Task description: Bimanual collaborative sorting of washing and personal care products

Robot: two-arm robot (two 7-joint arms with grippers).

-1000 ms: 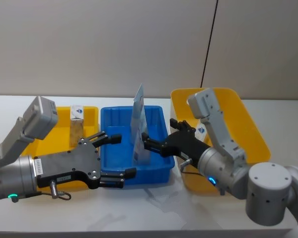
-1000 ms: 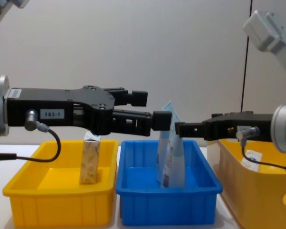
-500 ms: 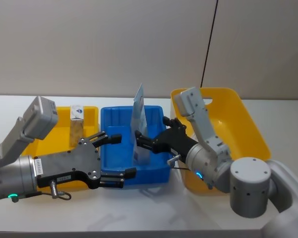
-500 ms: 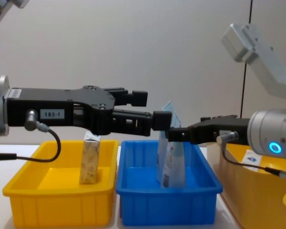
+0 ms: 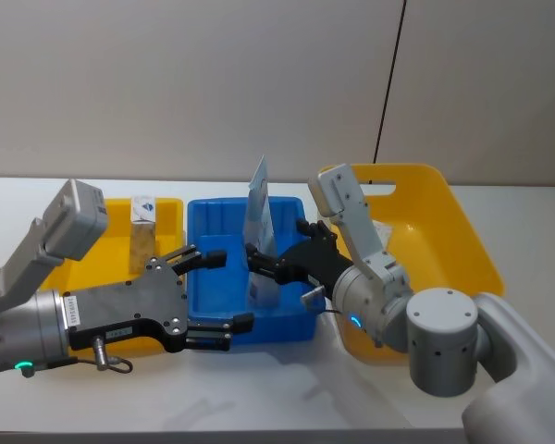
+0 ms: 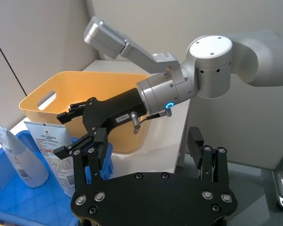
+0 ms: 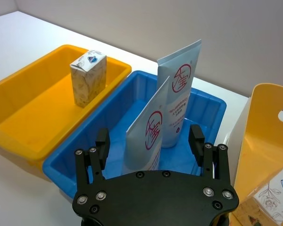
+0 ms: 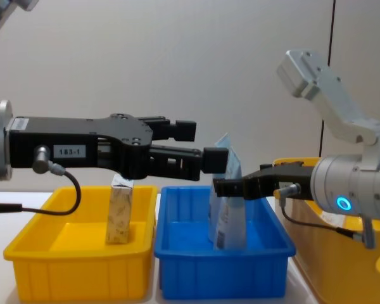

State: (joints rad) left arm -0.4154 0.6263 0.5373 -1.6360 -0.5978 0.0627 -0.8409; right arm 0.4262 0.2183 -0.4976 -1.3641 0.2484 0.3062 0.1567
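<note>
Right pincer [image 5: 256, 263] moved in toward the pouches [image 7: 153, 127] standing in blue bin [image 7: 134, 89] | released: right wrist view shows fingers spread, nearer pouch just ahead between them; chest view, side-on, hides that gap | left pincer [image 5: 227, 290] released, unmoved, opposite.

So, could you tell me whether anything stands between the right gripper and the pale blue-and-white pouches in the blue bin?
Nothing visible does: the open right gripper faces the nearer pale blue-and-white stand-up pouch directly; the open left gripper hovers aside.
</note>
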